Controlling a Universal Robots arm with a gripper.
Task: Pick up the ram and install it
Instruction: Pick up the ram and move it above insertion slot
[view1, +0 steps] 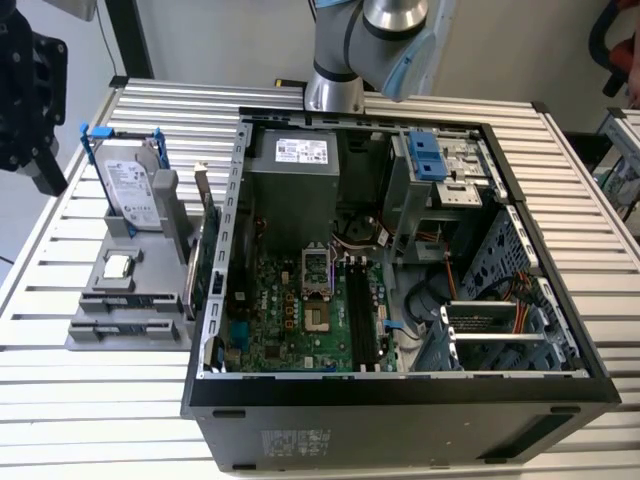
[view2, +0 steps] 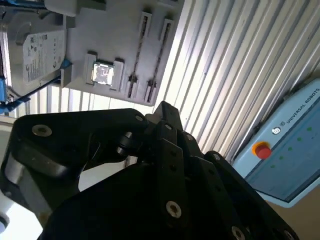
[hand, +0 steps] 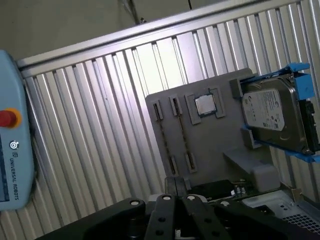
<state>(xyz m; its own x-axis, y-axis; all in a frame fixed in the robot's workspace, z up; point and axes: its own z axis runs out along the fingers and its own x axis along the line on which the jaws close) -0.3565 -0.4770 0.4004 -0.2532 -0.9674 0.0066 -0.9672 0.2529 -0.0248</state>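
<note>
My black gripper (view1: 48, 175) hangs high at the exterior view's left, above and beside the grey parts holder (view1: 150, 285). In both wrist views the gripper (hand: 176, 186) (view2: 165, 111) looks down on that holder (hand: 220, 135) from well above. The holder has two long narrow slots (hand: 172, 135) that show as thin dark lines. The ram is out of view, and I cannot tell whether a stick sits in either slot. The open computer case (view1: 400, 385) lies to the holder's right, with the green motherboard (view1: 300, 310) and its dark memory slots (view1: 358, 310) exposed.
On the holder stand a silver hard drive in a blue frame (view1: 130, 185), a small square processor (view1: 118, 266) and an upright green expansion card (view1: 208, 255). The ribbed metal table (view1: 100, 390) carries everything. A pale blue teach pendant (view2: 290, 145) lies on the table.
</note>
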